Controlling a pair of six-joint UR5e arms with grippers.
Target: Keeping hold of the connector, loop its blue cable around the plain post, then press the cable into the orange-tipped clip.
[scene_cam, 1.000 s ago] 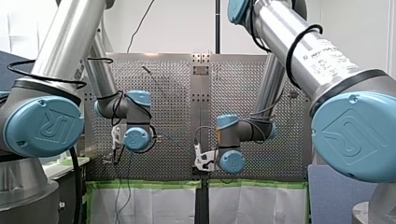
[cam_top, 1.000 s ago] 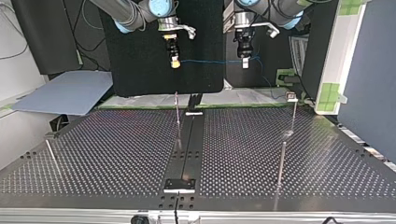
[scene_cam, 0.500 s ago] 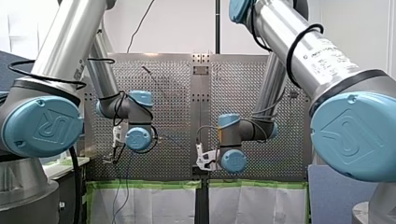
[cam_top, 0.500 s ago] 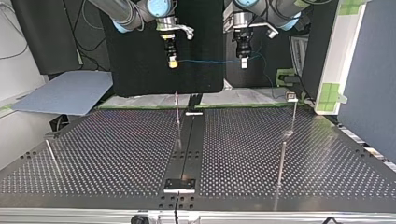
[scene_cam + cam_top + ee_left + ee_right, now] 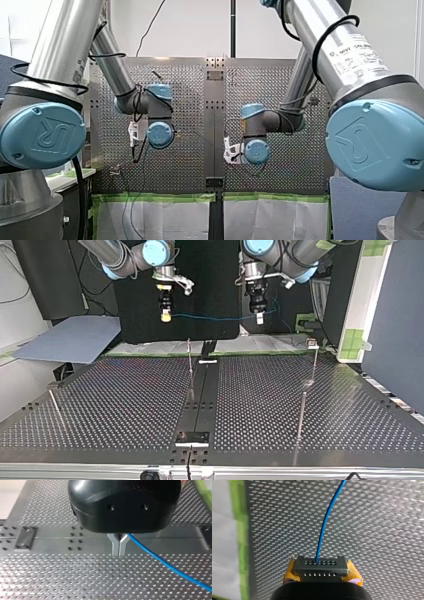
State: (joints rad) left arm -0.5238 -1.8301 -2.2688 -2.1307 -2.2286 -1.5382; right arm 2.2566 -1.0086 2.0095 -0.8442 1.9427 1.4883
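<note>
In the right wrist view, my right gripper (image 5: 321, 576) is shut on the dark grey connector (image 5: 320, 566) between yellow pads, and the blue cable (image 5: 325, 522) runs straight ahead from it. The top view shows my right gripper (image 5: 165, 316) at the left and my left gripper (image 5: 258, 316) at the right, both high above the table's far edge. The blue cable (image 5: 215, 317) spans nearly level between them. My left gripper's (image 5: 118, 548) metal fingers are shut, with the blue cable (image 5: 160, 558) coming out at their base. A thin plain post (image 5: 189, 362) stands below the cable span.
More thin posts stand on the perforated table (image 5: 125, 405): one at the top view's left (image 5: 55, 407) and two at its right (image 5: 301, 415), the farther one (image 5: 314, 360) bearing a small block on top. A dark centre rail (image 5: 202, 395) runs along the table.
My right gripper has moved towards the top view's left and a little higher, so the cable span between the grippers is longer. In the front view both wrists have risen.
</note>
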